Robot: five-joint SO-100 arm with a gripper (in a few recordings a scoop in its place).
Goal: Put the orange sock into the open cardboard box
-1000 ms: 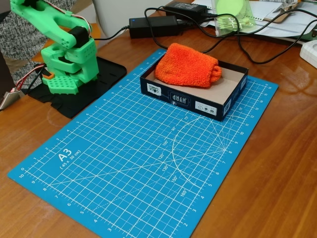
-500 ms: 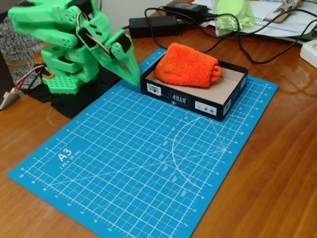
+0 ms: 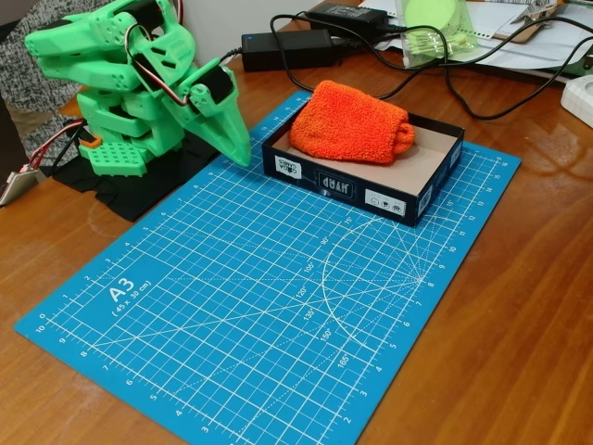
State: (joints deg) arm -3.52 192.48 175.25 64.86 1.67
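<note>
The bright orange fuzzy sock (image 3: 350,122) lay inside the shallow black-walled cardboard box (image 3: 435,182) on the blue cutting mat (image 3: 232,306) — the placing looked done — while the green tool (image 3: 238,148), fingers together and holding nothing, pointed down just left of the box.

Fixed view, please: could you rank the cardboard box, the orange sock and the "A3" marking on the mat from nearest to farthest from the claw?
From the claw:
1. Open cardboard box, its near-left corner just right of the tip.
2. Orange sock, inside the box, further right.
3. "A3" marking, at the mat's lower left.
</note>
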